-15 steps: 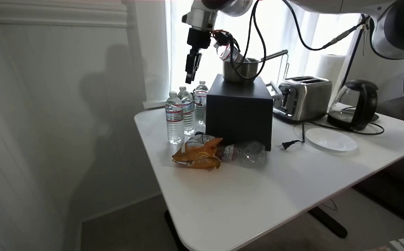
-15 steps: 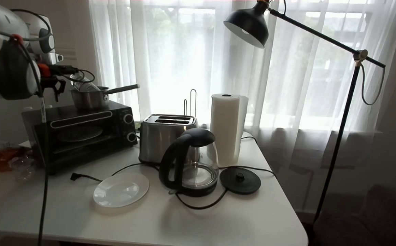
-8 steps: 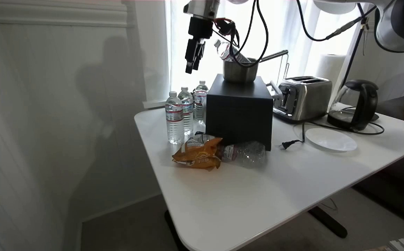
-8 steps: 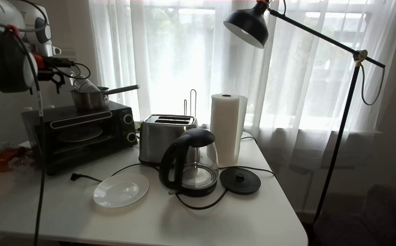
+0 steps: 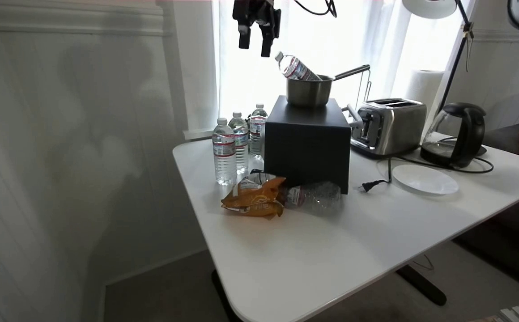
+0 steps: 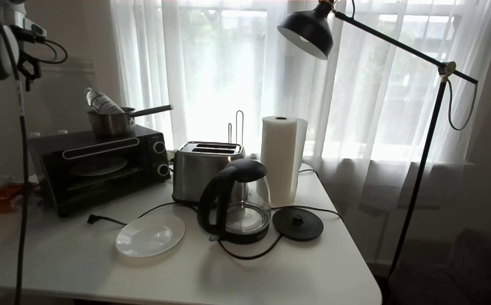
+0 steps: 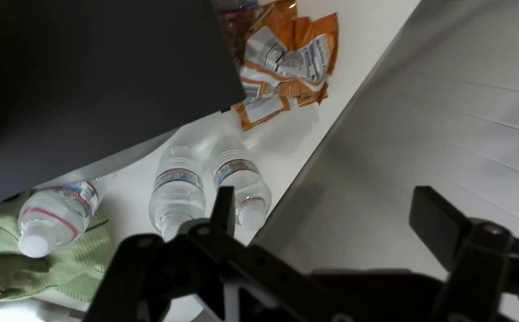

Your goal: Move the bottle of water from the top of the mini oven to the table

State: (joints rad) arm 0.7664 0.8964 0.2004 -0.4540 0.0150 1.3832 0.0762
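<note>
Three clear water bottles, the near one (image 5: 224, 154), the middle one (image 5: 241, 138) and the far one (image 5: 258, 127), stand upright on the white table (image 5: 353, 255) beside the black mini oven (image 5: 306, 152). A further bottle (image 5: 298, 69) leans in the metal pot (image 5: 308, 93) on the oven's top. Which of these is the task's bottle of water, I cannot tell. High above the standing bottles hangs my gripper (image 5: 255, 49), open and empty. In the wrist view the gripper (image 7: 324, 203) has its fingers wide apart, with bottle caps below the left one.
An orange snack bag (image 5: 257, 197) and a lying clear bottle (image 5: 317, 197) rest before the oven. A toaster (image 6: 207, 173), kettle (image 6: 237, 203), white plate (image 6: 150, 235) and paper towel roll (image 6: 279, 161) share the table. Walls stand close by on the bottle side.
My gripper has risen well away from the standing bottles, and its fingers now show far apart. The middle standing bottle has shifted very slightly; the one in the pot has stayed put.
</note>
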